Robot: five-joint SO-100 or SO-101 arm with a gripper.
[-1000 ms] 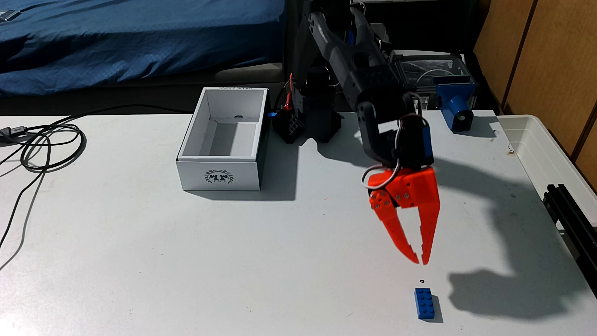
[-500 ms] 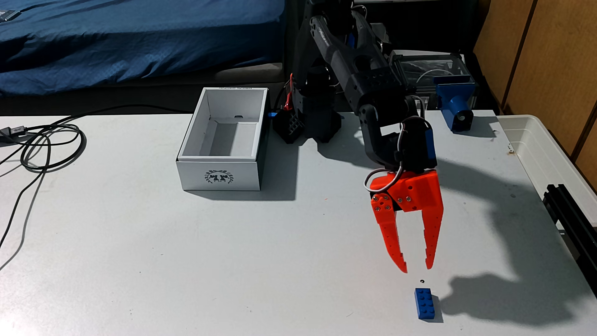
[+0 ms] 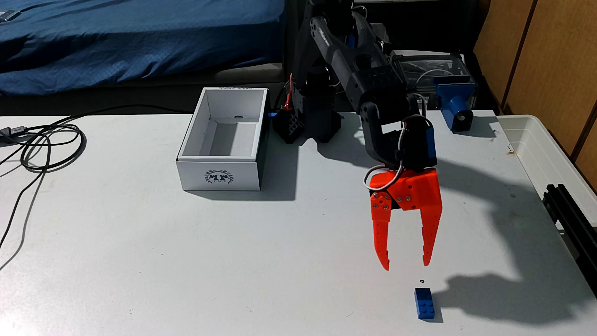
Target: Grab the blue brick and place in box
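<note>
blue brick (image 3: 424, 304) – near right on the table (image 3: 161, 258), small, hard, light, a bit slick | gripper (image 3: 406, 267) – orange fingers spread wide, holding nothing, up above it | best pinch: its two long sides | box (image 3: 222, 176) – far left, well apart

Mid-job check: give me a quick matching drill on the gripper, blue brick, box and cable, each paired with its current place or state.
Things:
1. gripper
2. blue brick
3. box
4. cable

States:
A. coiled at the table's left edge
B. open-topped, nothing inside, beside the arm's base
C. open, holding nothing, above the table
D. flat on the table, near front edge

Pairs: 1-C, 2-D, 3-B, 4-A
</note>
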